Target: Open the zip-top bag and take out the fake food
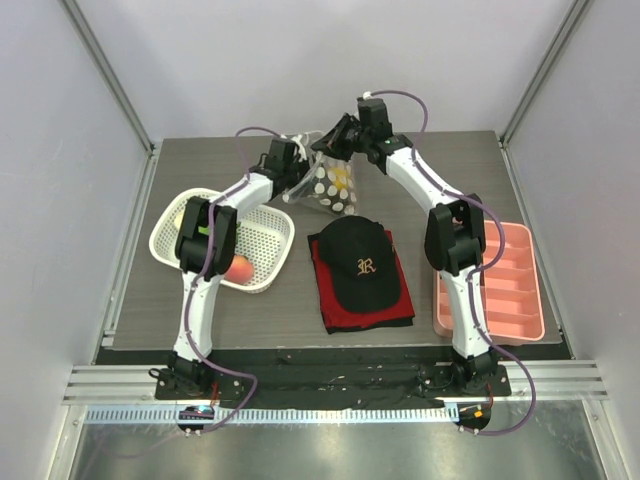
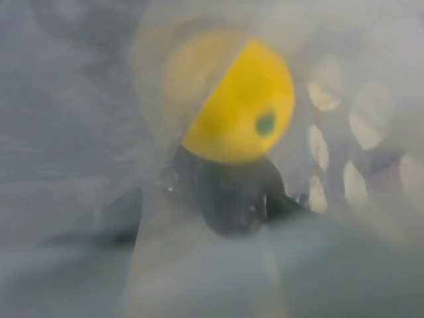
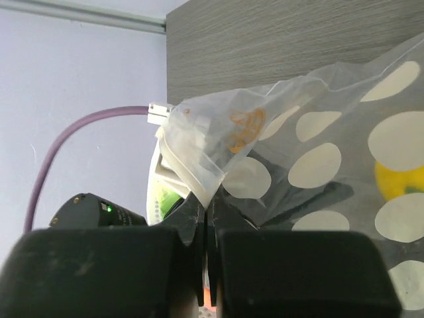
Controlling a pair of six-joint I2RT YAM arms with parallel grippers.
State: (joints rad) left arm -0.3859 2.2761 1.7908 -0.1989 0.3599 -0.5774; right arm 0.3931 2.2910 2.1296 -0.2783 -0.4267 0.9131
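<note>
Right wrist: right gripper point(image 3: 207, 213) clamps the zip-top bag point(image 3: 311, 126) — left gripper point(image 1: 300, 178) (near the citrus point(image 2: 238, 103)) open or closed, can't tell.

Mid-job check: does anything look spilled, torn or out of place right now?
Nothing stands out. The zip-top bag is held up by one edge, pinched in the shut right end effector, and no tear shows. The yellow citrus and a dark ball sit inside it. The peach lies in the white basket.

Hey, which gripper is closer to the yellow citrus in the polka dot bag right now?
Left. The left gripper sits at the zip-top bag's side, close up to the yellow citrus. The right gripper pinches the bag's top edge, apart from the citrus.
</note>
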